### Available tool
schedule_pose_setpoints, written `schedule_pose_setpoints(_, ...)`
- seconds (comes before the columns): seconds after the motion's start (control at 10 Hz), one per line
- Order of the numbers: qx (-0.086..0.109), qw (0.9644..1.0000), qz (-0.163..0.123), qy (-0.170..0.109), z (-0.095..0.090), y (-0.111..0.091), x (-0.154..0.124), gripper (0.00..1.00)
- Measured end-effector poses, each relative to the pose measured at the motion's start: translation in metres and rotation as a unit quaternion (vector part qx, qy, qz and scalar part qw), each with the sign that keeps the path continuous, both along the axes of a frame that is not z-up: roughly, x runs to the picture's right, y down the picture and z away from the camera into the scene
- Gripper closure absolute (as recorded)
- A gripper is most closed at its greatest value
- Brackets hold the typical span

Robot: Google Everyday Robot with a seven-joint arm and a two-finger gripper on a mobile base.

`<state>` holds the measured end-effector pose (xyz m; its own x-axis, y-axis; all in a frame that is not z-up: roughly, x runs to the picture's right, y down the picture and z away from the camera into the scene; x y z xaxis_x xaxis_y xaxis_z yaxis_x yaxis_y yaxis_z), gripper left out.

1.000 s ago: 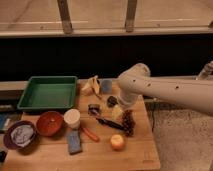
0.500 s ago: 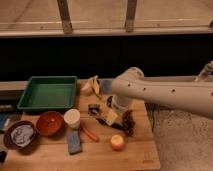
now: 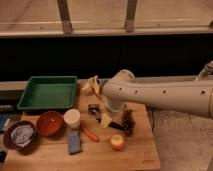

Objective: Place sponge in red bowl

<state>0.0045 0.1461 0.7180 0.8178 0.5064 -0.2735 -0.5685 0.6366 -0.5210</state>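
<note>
At the far left of the wooden surface [image 3: 142, 156] sits a dark purple bowl [image 3: 7, 137] with something pale and crumpled inside it. Behind it, toward the back edge, lies a green rectangular tray [image 3: 47, 94]. Just right of the purple bowl and almost touching it is the red bowl [image 3: 49, 124], with nothing visible in it. A white cup [image 3: 72, 118] stands upright just beside the red bowl's right rim.

The sponge [image 3: 74, 142] lies flat on the surface in front of the white cup, apart from the red bowl and not held by anything. To its right rests a thin orange stick-like item [image 3: 90, 133], and yellowish fruit pieces [image 3: 93, 85] sit farther back.

The gripper [image 3: 104, 118] hangs well above the middle of the surface, right of the cup and well apart from the sponge. Whether it is spread or pressed together cannot be told. Near it are a round yellow-red fruit [image 3: 117, 142] and a dark brown clump [image 3: 128, 121]. The white arm [image 3: 160, 96] reaches in from the right.
</note>
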Motion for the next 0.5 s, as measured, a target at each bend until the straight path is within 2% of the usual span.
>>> schedule_pose_setpoints(0.2,0.001,0.9987,-0.037,-0.036,-0.008,0.011,-0.048,0.20)
schedule_pose_setpoints(0.3,0.001,0.9966,-0.057,-0.060,-0.012,0.018,-0.075,0.20)
schedule_pose_setpoints(0.5,-0.001,0.9934,-0.076,-0.086,-0.020,0.030,-0.107,0.20)
